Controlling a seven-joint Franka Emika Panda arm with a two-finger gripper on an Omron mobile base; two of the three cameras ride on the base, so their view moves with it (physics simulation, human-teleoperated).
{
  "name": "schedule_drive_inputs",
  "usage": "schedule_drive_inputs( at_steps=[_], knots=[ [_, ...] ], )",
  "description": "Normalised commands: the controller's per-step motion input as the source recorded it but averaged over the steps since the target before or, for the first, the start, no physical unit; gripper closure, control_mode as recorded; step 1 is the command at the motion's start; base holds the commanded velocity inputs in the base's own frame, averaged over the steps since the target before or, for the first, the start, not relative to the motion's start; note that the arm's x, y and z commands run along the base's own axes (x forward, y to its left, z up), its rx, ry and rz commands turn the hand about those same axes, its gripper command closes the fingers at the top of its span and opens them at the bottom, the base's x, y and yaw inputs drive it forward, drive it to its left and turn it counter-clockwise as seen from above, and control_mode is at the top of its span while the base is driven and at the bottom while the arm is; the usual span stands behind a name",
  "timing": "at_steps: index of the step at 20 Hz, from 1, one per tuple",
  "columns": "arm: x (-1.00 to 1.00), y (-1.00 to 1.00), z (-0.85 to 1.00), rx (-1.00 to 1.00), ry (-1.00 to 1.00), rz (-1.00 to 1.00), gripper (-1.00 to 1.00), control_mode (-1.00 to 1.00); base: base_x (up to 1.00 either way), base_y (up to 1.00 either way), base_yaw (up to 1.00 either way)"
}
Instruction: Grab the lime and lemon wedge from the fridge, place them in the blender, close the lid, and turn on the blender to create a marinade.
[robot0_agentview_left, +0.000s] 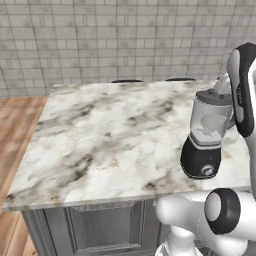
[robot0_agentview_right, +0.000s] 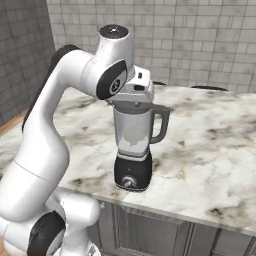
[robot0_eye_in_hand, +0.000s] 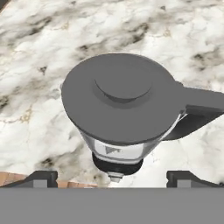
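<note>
The blender (robot0_agentview_left: 205, 142) stands near the front right edge of the marble counter, its silver knob (robot0_agentview_left: 207, 171) facing me. The dark grey lid (robot0_eye_in_hand: 122, 94) sits flat on the clear jar (robot0_agentview_right: 132, 131), tab over the dark side handle (robot0_agentview_right: 162, 125). My gripper (robot0_eye_in_hand: 112, 177) hovers just above the lid, open, fingertips (robot0_eye_in_hand: 41, 178) wide apart with nothing between them. In the right base view the hand (robot0_agentview_right: 136, 90) covers the jar's top. A pale shape shows through the jar wall; I cannot tell what it is. The lime, lemon wedge and fridge are out of view.
The marble counter (robot0_agentview_left: 110, 135) stretches left and back from the blender. Grey cabinet fronts (robot0_agentview_left: 100, 227) sit under its front edge. Two dark stool tops (robot0_agentview_left: 127, 80) peek over the far edge before a tiled wall. Wooden floor (robot0_agentview_left: 15, 130) lies to the left.
</note>
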Motion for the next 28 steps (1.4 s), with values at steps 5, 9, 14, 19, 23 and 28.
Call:
schedule_drive_inputs(
  at_steps=[5, 9, 14, 19, 23, 28],
  knots=[
    [0.14, 0.14, -0.03, -0.01, -0.06, 0.00, -1.00, -1.00, 0.00, 0.00, 0.00],
    [0.68, 0.00, 0.00, 0.00, -0.01, 0.00, -1.00, -1.00, 0.00, 0.00, 0.00],
    [0.39, 0.00, 0.00, 0.00, 0.02, 0.00, -1.00, -1.00, 0.00, 0.00, 0.00],
    [0.11, 0.00, -0.13, 0.00, 0.05, -0.03, -1.00, -1.00, 0.00, 0.00, 0.00],
    [-0.03, -0.06, -0.20, 0.00, 0.05, -0.05, -1.00, -1.00, 0.00, 0.00, 0.00],
    [-0.41, 0.00, 0.17, 0.00, -0.09, -0.03, -1.00, -1.00, 0.00, 0.00, 0.00]
  ],
)
